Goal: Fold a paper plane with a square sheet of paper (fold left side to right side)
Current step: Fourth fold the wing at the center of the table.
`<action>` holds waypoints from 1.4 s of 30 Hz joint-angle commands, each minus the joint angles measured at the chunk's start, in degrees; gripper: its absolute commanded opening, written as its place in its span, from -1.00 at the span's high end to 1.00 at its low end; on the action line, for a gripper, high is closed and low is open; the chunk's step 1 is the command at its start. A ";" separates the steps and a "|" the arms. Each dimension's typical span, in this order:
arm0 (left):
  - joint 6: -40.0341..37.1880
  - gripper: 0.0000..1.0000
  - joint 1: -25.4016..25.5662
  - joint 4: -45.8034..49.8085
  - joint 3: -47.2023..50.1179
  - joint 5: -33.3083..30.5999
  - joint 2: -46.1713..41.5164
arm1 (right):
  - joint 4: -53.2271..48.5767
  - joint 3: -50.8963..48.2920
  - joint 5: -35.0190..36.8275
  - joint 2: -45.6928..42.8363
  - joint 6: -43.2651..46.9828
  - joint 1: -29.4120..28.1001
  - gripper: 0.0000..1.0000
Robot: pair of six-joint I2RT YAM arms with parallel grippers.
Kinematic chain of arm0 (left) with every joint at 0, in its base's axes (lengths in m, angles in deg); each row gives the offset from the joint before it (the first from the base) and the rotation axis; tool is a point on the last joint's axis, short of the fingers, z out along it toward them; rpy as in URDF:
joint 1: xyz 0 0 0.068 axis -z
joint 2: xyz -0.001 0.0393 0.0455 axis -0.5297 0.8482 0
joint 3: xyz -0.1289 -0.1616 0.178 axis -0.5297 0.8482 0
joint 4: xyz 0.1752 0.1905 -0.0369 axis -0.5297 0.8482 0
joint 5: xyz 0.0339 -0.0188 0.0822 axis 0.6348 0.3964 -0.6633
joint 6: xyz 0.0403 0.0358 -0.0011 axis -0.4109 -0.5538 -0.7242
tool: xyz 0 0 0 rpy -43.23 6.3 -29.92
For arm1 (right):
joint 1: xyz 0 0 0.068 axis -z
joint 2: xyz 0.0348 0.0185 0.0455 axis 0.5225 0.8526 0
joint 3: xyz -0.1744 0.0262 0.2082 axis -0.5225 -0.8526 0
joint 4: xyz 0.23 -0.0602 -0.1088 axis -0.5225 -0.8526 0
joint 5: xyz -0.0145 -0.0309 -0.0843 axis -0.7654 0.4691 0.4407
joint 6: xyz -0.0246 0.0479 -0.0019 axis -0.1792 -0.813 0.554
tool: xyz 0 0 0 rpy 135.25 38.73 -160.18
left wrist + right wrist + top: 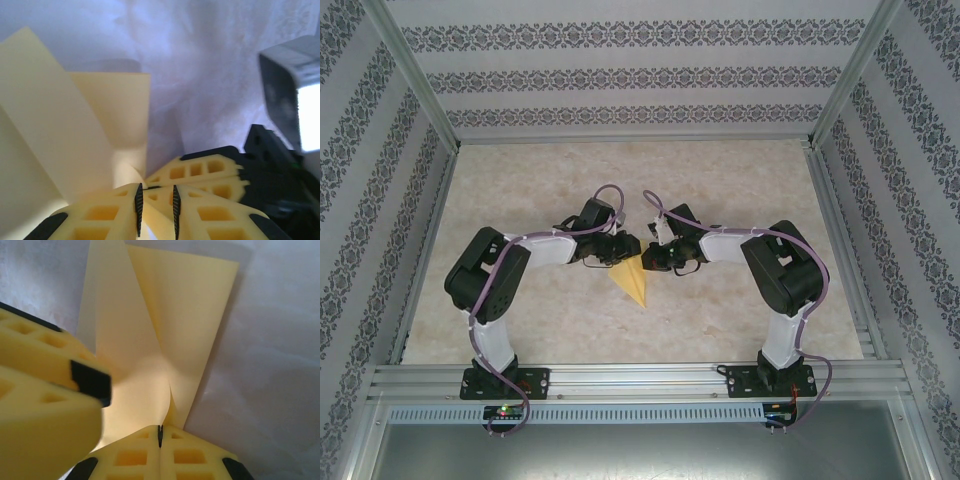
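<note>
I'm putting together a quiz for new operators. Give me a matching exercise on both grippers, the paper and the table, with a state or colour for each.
1 left gripper
2 right gripper
3 paper
4 table

A marbled beige
B closed, pinching a fold
C yellow-orange, folded to a point
D slightly open

Pairs: 1-D, 2-B, 3-C, 4-A
</note>
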 commanded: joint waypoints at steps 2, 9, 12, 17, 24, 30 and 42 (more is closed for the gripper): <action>-1.26 0.47 0.21 1.57 -0.40 -0.96 0.95 | -4.41 0.20 2.76 1.70 1.87 -1.01 0.89; -0.84 0.47 0.12 1.48 1.04 -1.74 2.47 | -5.06 0.50 2.99 1.98 2.38 -1.01 0.89; -0.47 0.47 0.12 0.82 2.00 -2.00 2.85 | -5.23 0.62 3.07 2.13 2.51 -1.03 0.88; 0.23 0.47 0.12 -0.20 3.54 -2.22 3.49 | -5.34 0.83 3.23 2.07 2.60 -1.01 0.88; 0.32 0.47 0.12 -0.41 5.01 -2.82 3.82 | -4.84 1.32 2.28 0.83 2.33 -0.79 0.83; 0.44 0.47 0.16 -0.75 6.01 -2.95 3.73 | -5.20 2.34 1.96 -5.13 1.98 0.01 0.53; 0.29 0.48 0.21 -0.64 5.76 -2.94 3.38 | -4.20 -6.24 -6.26 -16.47 -1.44 -5.02 0.55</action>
